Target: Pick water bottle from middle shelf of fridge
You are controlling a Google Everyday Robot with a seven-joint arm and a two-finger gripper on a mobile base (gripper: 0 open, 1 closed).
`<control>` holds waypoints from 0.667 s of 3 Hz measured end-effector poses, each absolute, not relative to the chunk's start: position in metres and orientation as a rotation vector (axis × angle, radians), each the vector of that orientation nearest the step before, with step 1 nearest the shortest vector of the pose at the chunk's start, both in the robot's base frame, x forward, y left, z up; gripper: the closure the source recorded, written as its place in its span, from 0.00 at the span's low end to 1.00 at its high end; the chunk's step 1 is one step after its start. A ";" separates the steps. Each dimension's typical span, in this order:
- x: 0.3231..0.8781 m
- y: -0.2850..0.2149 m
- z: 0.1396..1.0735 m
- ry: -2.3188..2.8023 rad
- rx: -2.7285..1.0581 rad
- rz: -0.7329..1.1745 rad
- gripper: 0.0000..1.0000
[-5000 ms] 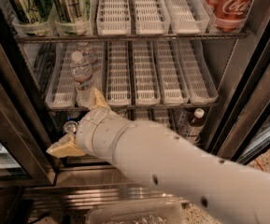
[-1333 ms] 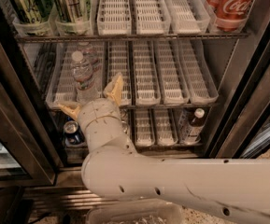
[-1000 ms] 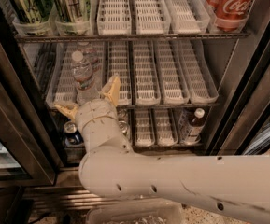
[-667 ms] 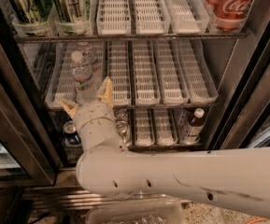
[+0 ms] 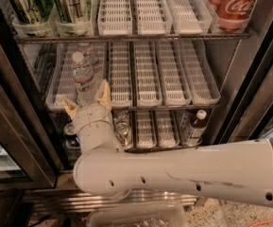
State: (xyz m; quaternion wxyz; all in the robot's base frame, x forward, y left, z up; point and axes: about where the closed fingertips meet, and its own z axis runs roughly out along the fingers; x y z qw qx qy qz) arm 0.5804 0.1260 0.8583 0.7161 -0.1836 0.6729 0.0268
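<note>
**Gripper at the water bottle, nothing held yet**

The water bottle (image 5: 84, 77) stands up straight near the front of the middle shelf (image 5: 174, 82). It is in the second lane from the left. Its white cap is on top.

The gripper (image 5: 87, 101) is right in front of the bottle, low down by the bottle's bottom. Its jaws are spread apart and hold nothing. One tan tip is to the left of the bottle and one is to the right. I cannot tell if either tip touches it.

The big white arm (image 5: 183, 174) reaches in from the right side, across the front of the fridge (image 5: 249, 70).

What could go wrong? The bottle is tall and light. If the gripper pushes in too far, I think it could knock the bottle over backward. The jaws are low, so a tip could catch on the front edge of the shelf. The plastic looks thin and smooth, so a hard squeeze may dent it and a soft one may let it slip. The top shelf with the green cans (image 5: 27, 4) is close above, so lifting high could bump the cap.
</note>
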 end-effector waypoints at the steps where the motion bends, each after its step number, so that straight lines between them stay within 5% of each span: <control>1: 0.583 0.127 0.858 1.471 -0.387 0.050 0.28; 2: 0.587 0.126 0.859 1.454 -0.367 0.037 0.30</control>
